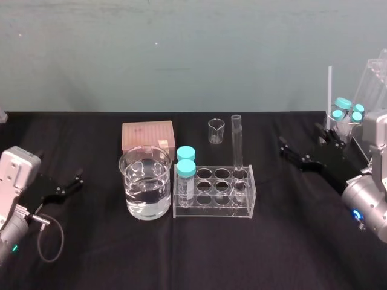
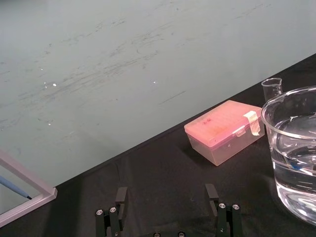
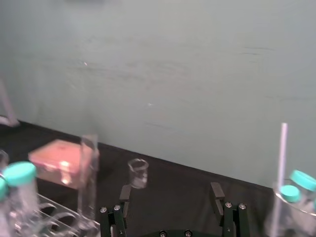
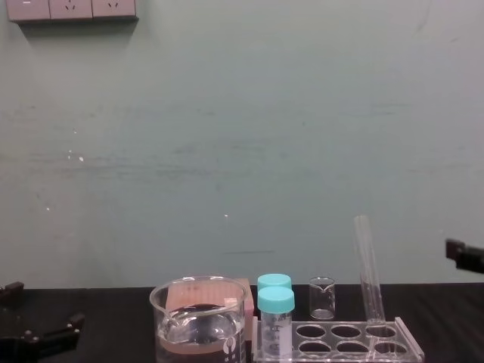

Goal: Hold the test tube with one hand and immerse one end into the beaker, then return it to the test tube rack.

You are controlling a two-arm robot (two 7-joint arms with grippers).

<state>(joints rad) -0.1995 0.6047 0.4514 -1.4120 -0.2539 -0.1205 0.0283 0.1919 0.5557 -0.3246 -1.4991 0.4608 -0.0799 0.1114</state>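
The right gripper (image 1: 299, 140) hangs spread and empty beside the test tube rack (image 1: 211, 212) where the test tube (image 1: 236, 145) stands, so grasping, dipping in the beaker (image 1: 130, 181) and returning all remain; the left gripper (image 1: 60, 169) sits parked, spread too.

1. The left hand (image 1: 74, 183) sits low at the far left on its silver-grey left arm (image 1: 15, 199), pointing inward, with its fingers (image 2: 121, 197) spread apart and empty.
2. The right hand (image 1: 300, 145) reaches in from the far right and is held higher, also spread wide and empty. A blue ring glows on the right arm (image 1: 369, 211).
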